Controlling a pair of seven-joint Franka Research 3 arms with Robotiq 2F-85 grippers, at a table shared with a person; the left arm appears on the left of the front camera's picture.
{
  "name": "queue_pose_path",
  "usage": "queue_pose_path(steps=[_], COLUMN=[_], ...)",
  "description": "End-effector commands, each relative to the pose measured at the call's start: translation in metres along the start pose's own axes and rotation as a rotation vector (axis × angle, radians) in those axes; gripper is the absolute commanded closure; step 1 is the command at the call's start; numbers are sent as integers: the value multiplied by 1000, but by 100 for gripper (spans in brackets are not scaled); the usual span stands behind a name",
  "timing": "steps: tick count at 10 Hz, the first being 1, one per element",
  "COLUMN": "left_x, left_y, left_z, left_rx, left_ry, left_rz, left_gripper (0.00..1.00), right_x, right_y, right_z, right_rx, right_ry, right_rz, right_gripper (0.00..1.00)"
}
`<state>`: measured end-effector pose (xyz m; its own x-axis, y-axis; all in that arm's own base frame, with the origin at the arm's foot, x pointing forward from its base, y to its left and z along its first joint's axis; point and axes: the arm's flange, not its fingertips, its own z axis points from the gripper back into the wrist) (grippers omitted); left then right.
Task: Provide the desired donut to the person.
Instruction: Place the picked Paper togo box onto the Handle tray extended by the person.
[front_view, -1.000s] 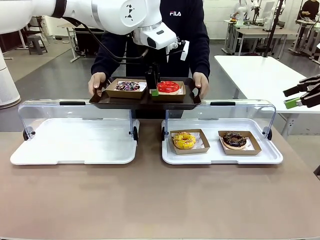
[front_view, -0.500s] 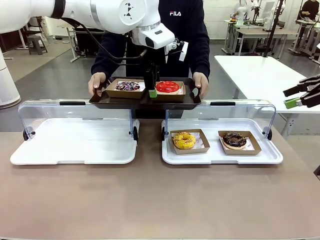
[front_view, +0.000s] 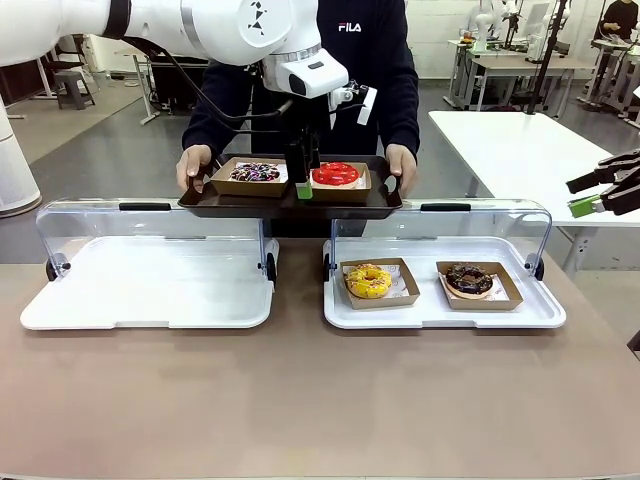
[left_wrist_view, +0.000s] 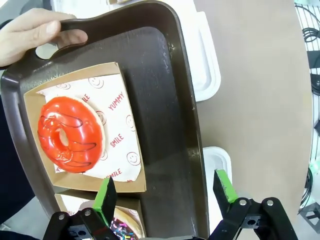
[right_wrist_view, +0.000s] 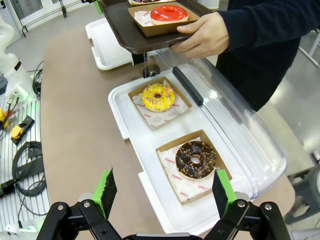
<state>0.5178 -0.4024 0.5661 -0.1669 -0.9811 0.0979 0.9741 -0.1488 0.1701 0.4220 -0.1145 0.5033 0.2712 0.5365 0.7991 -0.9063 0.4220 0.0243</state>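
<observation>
So the left gripper (left_wrist_view: 167, 192) is hanging over the dark tray (left_wrist_view: 175, 145) with its fingers (left_wrist_view: 106, 193) spread wide and pinching nothing. One green pad is sitting right at the corner of the red donut's box (left_wrist_view: 85, 127), the other is out past the tray's rim, over the worktop (left_wrist_view: 260, 100). The red donut (front_view: 336, 173) is lying just beside the fingers, with the sprinkle donut (front_view: 256, 172) in the next box over. The person (front_view: 365, 60) is holding the tray up by both handles, one hand (left_wrist_view: 35, 32) gripping near the red donut. My guess is the drop-off is done and the left arm just needs to clear out. The right gripper (right_wrist_view: 162, 192) is also splayed apart and empty, off to the side and angled toward the white tray (right_wrist_view: 125, 120) with the yellow donut (right_wrist_view: 158, 97) and chocolate donut (right_wrist_view: 195, 159).
</observation>
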Motion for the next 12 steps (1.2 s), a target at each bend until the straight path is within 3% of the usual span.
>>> queue_pose_path(steps=[1,12], left_x=[0,0], left_y=[1,1], left_z=[-1,-1], left_rx=[23,23], left_ry=[4,4], left_rz=[18,18], left_gripper=[0,0], right_x=[-1,-1], right_y=[0,0], right_z=[-1,-1], right_rx=[9,9], right_ry=[2,2], right_rz=[1,1], right_gripper=[0,0])
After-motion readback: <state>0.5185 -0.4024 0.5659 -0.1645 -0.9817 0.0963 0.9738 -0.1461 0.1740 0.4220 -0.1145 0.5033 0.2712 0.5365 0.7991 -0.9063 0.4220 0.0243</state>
